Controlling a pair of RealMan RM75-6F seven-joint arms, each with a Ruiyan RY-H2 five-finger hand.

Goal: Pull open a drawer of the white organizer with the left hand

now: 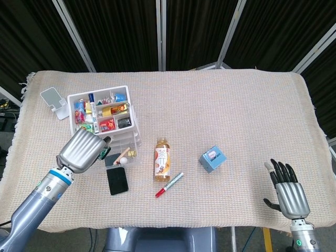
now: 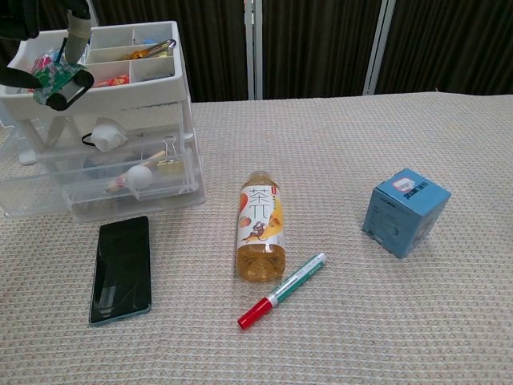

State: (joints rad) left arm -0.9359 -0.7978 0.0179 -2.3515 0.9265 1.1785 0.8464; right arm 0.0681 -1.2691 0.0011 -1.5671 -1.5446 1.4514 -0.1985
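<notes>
The white organizer [image 1: 107,100] [image 2: 136,90] stands at the table's left, its top tray full of small items. Its clear drawers hold a small ball [image 2: 140,176] and a binder clip [image 2: 170,156]. The lower clear drawer [image 2: 32,199] stands pulled out toward the table's front. My left hand [image 1: 81,150] hovers in front of the organizer and pinches a small green and black item [image 2: 56,81] [image 1: 106,152] level with the top tray. My right hand [image 1: 286,192] stays near the front right edge, fingers spread and holding nothing.
A black phone [image 1: 117,180] [image 2: 122,267] lies in front of the organizer. A tea bottle [image 1: 162,159] [image 2: 260,226] lies beside a red-capped marker [image 1: 169,184] [image 2: 282,290]. A blue box [image 1: 212,159] [image 2: 405,210] sits right of centre. A white stand [image 1: 54,102] is behind-left of the organizer.
</notes>
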